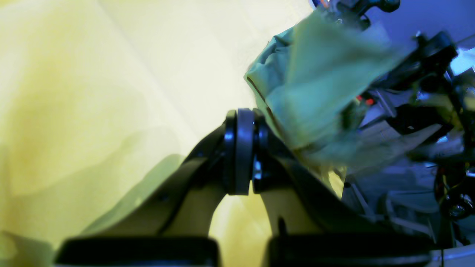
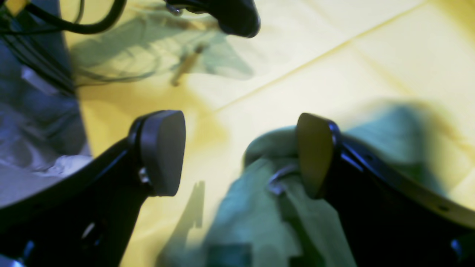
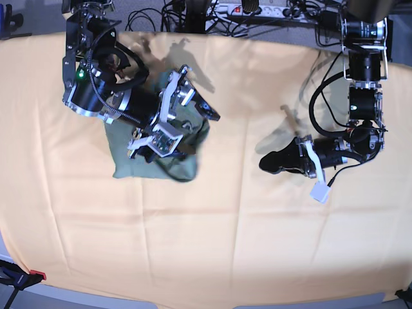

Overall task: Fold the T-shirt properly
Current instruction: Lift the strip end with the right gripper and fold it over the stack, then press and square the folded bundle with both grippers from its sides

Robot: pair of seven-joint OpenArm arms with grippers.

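On the yellow-orange cloth (image 3: 212,244), toward its far corner on the base view's left, the T-shirt (image 3: 125,161) lay bunched in a green heap. Right over that heap hung the right gripper (image 2: 241,152), jaws spread wide, green fabric beyond and below the pads and nothing pinched between them. So the shirt sat directly below that claw, not touching it. Well apart from the shirt, across the cloth, the left gripper (image 1: 243,148) was clamped shut on nothing. By my reckoning, any next pinch belonged to the right arm.
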